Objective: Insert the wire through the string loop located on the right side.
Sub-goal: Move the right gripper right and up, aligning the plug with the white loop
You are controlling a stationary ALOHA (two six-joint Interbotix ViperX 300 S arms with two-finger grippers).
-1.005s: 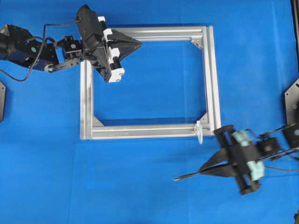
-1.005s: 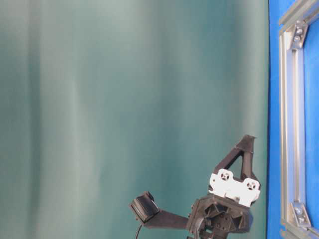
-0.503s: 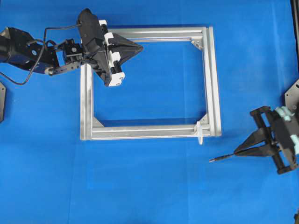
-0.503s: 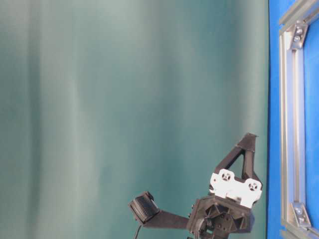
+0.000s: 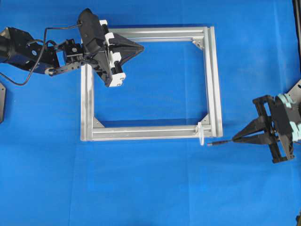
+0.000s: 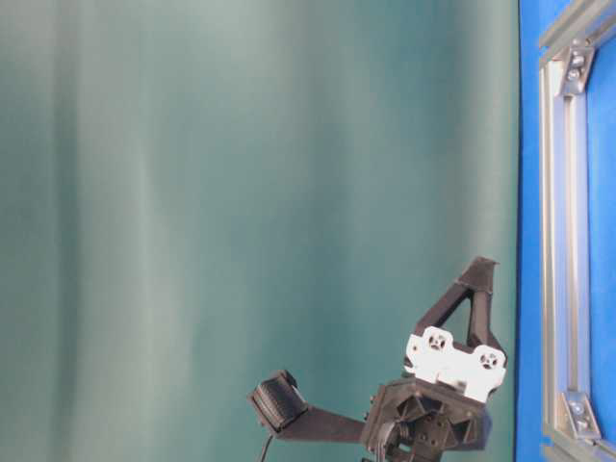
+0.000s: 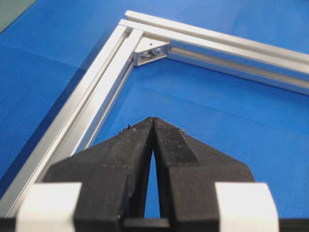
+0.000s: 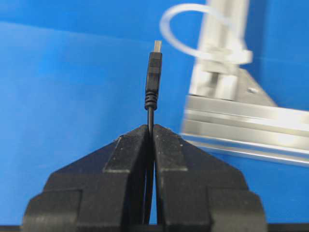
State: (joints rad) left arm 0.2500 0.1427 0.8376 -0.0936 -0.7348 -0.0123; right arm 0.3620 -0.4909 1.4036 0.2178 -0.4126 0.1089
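We see the right gripper at the right side of the blue desk, its jaws pressed together on the wire. The thin black wire runs up between the jaws, and its small plug tip sticks out past them, pointing left in the overhead view. There the tip sits just right of the string loop, level with the loop's lower end, and we cannot tell whether the two touch. In the right wrist view the plug stands upright just left of the loop's white arc and has not passed through it.

The string loop is tied on the near bar of the silver frame, close to the frame's near right corner, and sticks out over the desk.

The left gripper hangs over the frame's far left corner with its jaws closed and nothing between them. In the left wrist view we look past the closed black jaws at a corner bracket and the bars meeting there.
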